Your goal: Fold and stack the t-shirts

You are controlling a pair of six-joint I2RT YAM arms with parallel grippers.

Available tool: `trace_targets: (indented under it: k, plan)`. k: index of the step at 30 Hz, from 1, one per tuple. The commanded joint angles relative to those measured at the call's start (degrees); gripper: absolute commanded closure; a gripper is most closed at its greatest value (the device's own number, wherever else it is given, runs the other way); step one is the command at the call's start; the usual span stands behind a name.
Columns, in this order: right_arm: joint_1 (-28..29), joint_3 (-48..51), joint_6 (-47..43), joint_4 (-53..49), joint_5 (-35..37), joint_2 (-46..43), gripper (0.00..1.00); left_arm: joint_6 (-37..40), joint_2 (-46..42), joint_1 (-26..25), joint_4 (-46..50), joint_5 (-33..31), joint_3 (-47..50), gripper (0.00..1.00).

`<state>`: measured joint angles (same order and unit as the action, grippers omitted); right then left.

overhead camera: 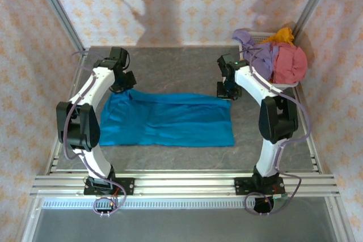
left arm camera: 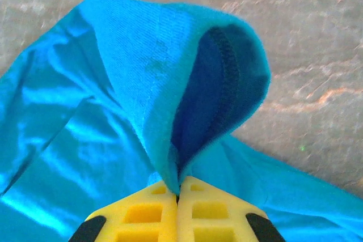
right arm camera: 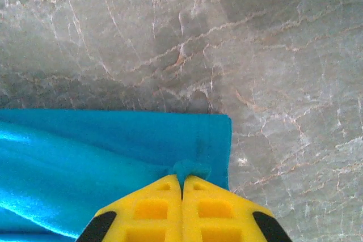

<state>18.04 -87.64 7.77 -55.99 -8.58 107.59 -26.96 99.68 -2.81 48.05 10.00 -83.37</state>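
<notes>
Yellow-padded, the left gripper (left arm camera: 178, 188) is pinched tight on a raised fold of the teal t-shirt (left arm camera: 142, 72), and the right gripper (right arm camera: 182, 177) is clamped on its corner. Both arms arch forward with wrists angled down at the shirt's upper edge, mid-frame on the table (overhead camera: 170, 63). Other t-shirts (overhead camera: 286, 63) are heaped at upper right.

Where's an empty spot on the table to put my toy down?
Bare table lies between the teal t-shirt and the back wall, and between it and the metal rail. The far right corner is crowded: a basket heaped with shirts.
</notes>
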Motion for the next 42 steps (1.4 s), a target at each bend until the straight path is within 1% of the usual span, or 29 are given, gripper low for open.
trace_targets:
  k: [1, 5, 7, 8, 9, 11, 15, 19, 22, 25, 30, 35, 37, 40, 42]
  plan:
    - [0.6, 2.0, 1.3, 0.1, 2.3, -3.0, 1.00, -0.5, -3.0, -0.2, 3.2, -1.5, 2.8, 1.00]
    - [1.3, 4.4, 2.0, -0.3, 3.4, -4.3, 0.99, -0.3, -4.3, -0.2, 4.5, -1.1, 4.3, 1.00]
    - [1.6, 5.5, 2.5, -0.7, 2.9, -4.9, 0.91, 0.1, -4.8, -0.2, 5.1, -1.2, 4.8, 1.00]
    - [1.6, 6.0, 3.2, -1.1, 3.0, -5.1, 0.79, 0.2, -5.0, -0.2, 5.1, -1.2, 5.0, 1.00]
    - [1.6, 6.7, 3.9, -1.4, 2.7, -5.5, 0.73, 0.3, -4.9, -0.1, 5.0, -0.9, 5.4, 1.00]
    - [1.6, 8.1, 4.7, -1.1, 1.8, -6.9, 0.67, 0.5, -4.4, 0.0, 4.6, -0.5, 5.8, 1.00]
    - [0.6, 9.6, 5.9, 0.1, -1.1, -8.7, 0.64, 0.8, -2.8, 0.3, 4.7, 0.1, 5.2, 1.00]
    - [-1.9, 11.4, 6.4, 2.4, -3.6, -7.5, 0.64, 1.0, -2.5, 0.5, 4.5, 0.5, 5.1, 1.00]
    - [-3.7, 12.2, 6.8, 4.5, -7.0, -6.0, 0.66, 1.3, -2.2, 0.6, 4.8, 0.5, 5.0, 1.00]
    - [-3.7, 12.4, 7.0, 4.6, -8.5, -4.6, 0.67, 1.3, -2.2, 0.7, 4.7, 0.5, 5.3, 1.00]
    - [-3.7, 14.2, 7.5, 5.1, -8.5, -4.6, 0.68, 1.2, -1.6, 0.8, 4.4, 1.2, 5.4, 1.00]
    - [-3.7, 15.2, 8.0, 5.9, -10.3, -4.1, 0.70, 1.5, -1.3, 0.8, 4.8, 1.1, 5.0, 1.00]
    - [-3.7, 15.0, 8.0, 5.9, -10.1, -3.9, 0.75, 1.6, -1.3, 0.8, 5.0, 0.9, 4.8, 1.00]
    - [-3.7, 13.9, 7.8, 5.9, -9.6, -4.1, 0.88, 1.6, -1.1, 0.8, 5.1, 1.1, 4.1, 1.00]
    - [-3.7, 12.4, 7.4, 5.4, -8.9, -3.9, 0.95, 1.7, -0.6, 0.8, 5.4, 1.1, 3.0, 1.00]
